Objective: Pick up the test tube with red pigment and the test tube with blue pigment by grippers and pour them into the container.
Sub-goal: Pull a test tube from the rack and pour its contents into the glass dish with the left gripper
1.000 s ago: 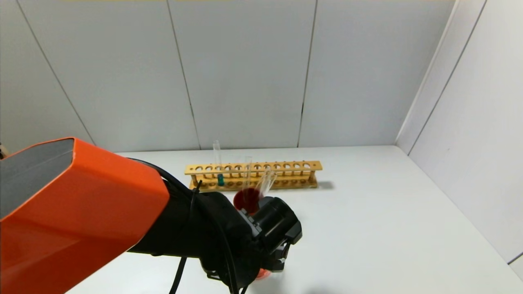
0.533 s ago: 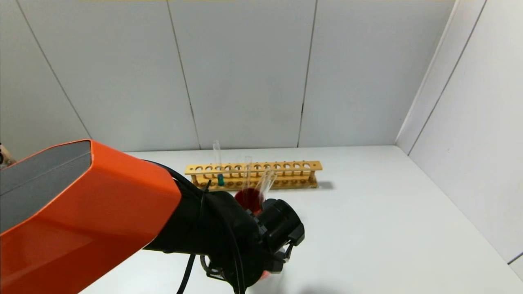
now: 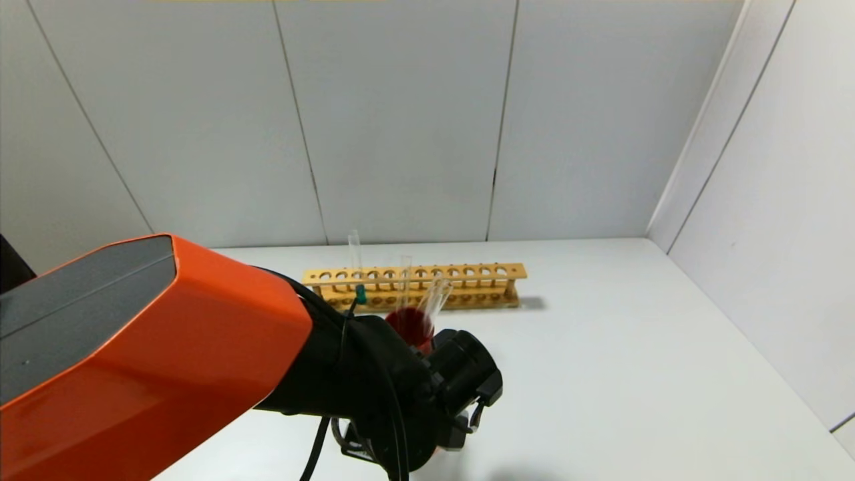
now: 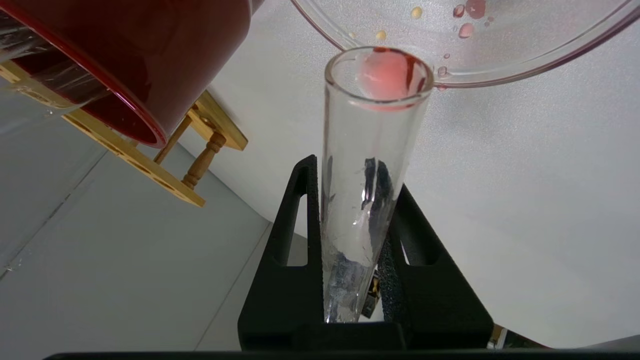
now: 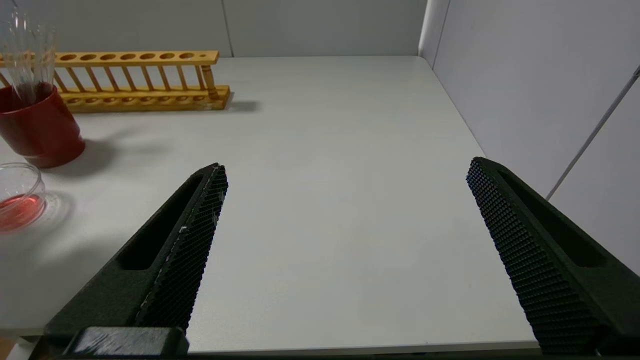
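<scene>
Nearest to me on the right wrist view, my right gripper [image 5: 345, 240] hangs over the near edge of the white counter [image 5: 325, 150], its two black fingers [image 5: 185, 240] spread wide apart with nothing between them.

On the left wrist view, my left gripper [image 4: 357, 240] is clamped on the test tube with red pigment [image 4: 367, 165]. The tube is tipped, its open mouth right at the rim of the container [image 4: 450, 50], with a pink-red blob sitting in the mouth. Small red and yellowish drops cling to the container's glass. From the right wrist view, the container [image 5: 17, 195] stands on the counter near its front left part, with pink-red liquid pooled in its bottom.

Just behind the container stands the dark red cup [image 5: 37, 125], holding a few clear tubes [image 5: 27, 55] that lean out of it.

Farther back, the wooden rack [image 3: 414, 286] runs across the counter. The test tube with blue pigment [image 3: 359, 274] stands upright in a hole near the rack's left end, its lowest part teal.

Beyond it is the grey panelled wall [image 3: 401, 120].
</scene>
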Robot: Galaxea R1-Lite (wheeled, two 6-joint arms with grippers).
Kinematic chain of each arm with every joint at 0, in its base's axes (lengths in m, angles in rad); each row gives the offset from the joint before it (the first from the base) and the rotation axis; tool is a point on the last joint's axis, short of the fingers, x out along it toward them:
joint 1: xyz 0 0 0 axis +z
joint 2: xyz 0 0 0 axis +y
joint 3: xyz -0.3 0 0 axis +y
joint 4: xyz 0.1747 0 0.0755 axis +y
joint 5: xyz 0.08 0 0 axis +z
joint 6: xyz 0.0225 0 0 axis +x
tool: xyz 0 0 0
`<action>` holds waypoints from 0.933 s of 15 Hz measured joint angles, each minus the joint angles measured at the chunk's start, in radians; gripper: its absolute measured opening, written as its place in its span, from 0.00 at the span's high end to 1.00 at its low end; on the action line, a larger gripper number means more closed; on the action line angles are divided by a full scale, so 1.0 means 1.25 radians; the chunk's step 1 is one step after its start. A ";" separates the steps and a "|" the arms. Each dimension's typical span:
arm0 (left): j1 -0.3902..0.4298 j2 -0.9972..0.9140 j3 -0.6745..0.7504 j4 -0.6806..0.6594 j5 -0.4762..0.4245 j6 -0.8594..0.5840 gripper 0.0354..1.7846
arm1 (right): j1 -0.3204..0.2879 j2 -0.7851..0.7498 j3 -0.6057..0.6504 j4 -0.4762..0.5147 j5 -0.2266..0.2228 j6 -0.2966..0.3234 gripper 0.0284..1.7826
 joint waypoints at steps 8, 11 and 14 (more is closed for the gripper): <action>-0.006 0.009 -0.016 0.020 0.003 0.000 0.82 | 0.000 0.000 0.000 0.000 0.000 0.000 0.02; -0.006 0.007 -0.014 0.020 0.005 -0.002 0.82 | 0.000 0.000 0.000 0.000 0.000 0.000 0.02; -0.006 -0.006 -0.010 0.015 0.002 -0.008 0.82 | 0.000 0.000 0.000 0.000 0.000 0.000 0.02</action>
